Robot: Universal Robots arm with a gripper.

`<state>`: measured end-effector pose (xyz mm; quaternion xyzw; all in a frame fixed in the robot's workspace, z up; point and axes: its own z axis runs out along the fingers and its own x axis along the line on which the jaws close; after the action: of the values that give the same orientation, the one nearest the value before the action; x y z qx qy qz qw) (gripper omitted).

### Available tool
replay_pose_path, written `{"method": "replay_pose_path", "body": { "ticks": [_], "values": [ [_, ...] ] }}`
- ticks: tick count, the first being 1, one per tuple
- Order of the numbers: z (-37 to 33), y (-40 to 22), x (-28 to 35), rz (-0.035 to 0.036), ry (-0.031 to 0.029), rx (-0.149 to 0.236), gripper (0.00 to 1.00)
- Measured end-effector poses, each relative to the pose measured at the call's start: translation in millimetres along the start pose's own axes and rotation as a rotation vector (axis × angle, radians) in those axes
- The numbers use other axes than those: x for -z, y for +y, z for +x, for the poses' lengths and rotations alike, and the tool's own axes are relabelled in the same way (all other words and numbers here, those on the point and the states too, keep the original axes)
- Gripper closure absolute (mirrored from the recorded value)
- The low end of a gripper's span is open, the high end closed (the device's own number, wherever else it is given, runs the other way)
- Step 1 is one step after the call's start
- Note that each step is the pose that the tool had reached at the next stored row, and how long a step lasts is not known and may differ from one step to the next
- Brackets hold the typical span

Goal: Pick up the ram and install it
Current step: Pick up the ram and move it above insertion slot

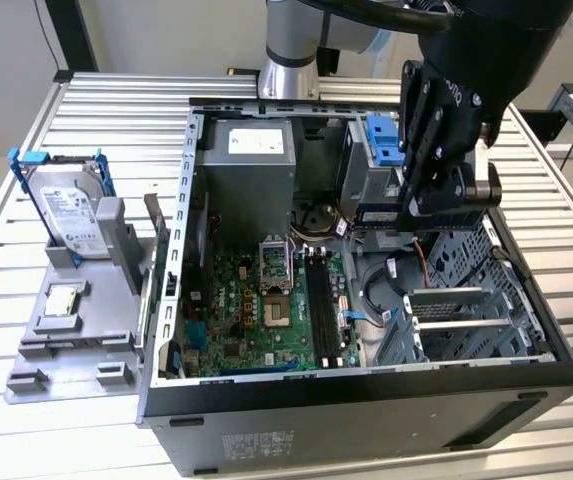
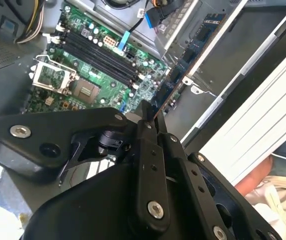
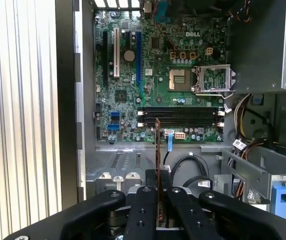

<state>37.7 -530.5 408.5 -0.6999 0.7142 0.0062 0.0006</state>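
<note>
While the fingers point(image 3: 145, 205) are clamped on the ram point(image 3: 157, 145), it hangs over the open case point(image 1: 366, 390), near the slots point(image 3: 180, 116), which stand empty: pickup looks done, seating is left to do.

The slatted silver metal surface point(image 1: 96, 100) is shining softly; the black end effector point(image 3: 158, 176) is looking matt, the blue circuit-board ram point(image 1: 374, 214) smooth.
</note>
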Motion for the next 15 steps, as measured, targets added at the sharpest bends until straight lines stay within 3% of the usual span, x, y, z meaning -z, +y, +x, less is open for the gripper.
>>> {"method": "replay_pose_path", "body": {
  "ticks": [6, 8, 9, 15],
  "values": [
    [-18.7, 0.4, -0.3, 0.0001, -0.0001, 0.0, 1.0],
    [-27.8, 0.6, -0.4, 0.0, 0.0, 0.0, 1.0],
    [-36.8, 0.9, -0.7, 0.0, -0.0001, 0.0, 1.0],
    [-62.0, 5.1, -2.5, 0.0001, 0.0, 0.0, 1.0]
  ]
}}
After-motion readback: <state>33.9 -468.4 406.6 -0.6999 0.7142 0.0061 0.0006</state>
